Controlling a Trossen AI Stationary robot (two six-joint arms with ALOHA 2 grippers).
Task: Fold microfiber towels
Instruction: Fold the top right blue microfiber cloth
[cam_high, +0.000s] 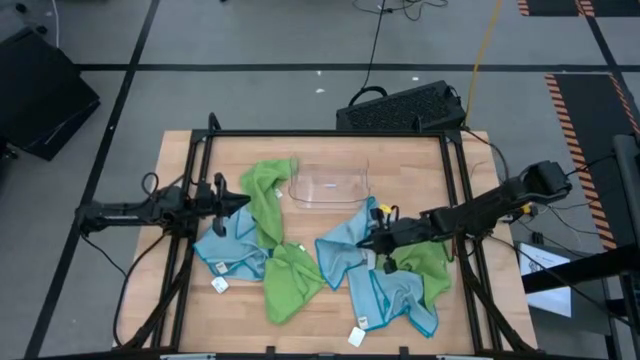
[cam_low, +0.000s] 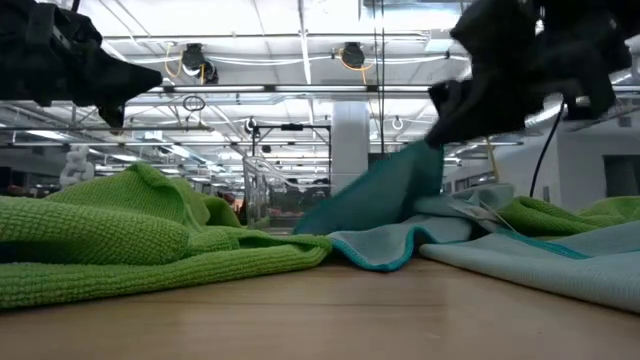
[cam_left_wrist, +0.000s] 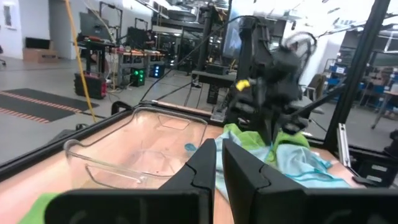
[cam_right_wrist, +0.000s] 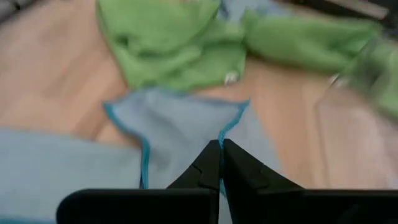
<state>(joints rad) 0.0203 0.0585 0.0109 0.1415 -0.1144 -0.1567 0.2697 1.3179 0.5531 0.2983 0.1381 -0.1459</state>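
Observation:
Several microfiber towels lie crumpled on the wooden table. Lime green ones (cam_high: 270, 200) (cam_high: 290, 280) (cam_high: 430, 265) are mixed with light blue ones (cam_high: 225, 245) (cam_high: 400, 295). My right gripper (cam_high: 366, 240) is shut on a light blue towel (cam_high: 345, 250) near the table's middle. My left gripper (cam_high: 243, 200) hovers shut over the left towels, pointing level, and touches nothing; in its wrist view the left gripper (cam_left_wrist: 217, 158) has nothing between its fingers. My right gripper pinches the light blue towel at its teal-hemmed edge (cam_right_wrist: 222, 132) between its two fingers, slanting down from the table's right side. One layer or several, I cannot tell. The held part rises to a peak (cam_low: 415, 165), and the towel's other parts (cam_low: 400, 245) lie on the table.
A clear plastic tray (cam_high: 330, 187) stands at the table's far middle, beside the towels. Small white tags (cam_high: 219, 284) (cam_high: 355, 337) lie near the front edge. Bare wood (cam_high: 200, 320) shows at the near left.

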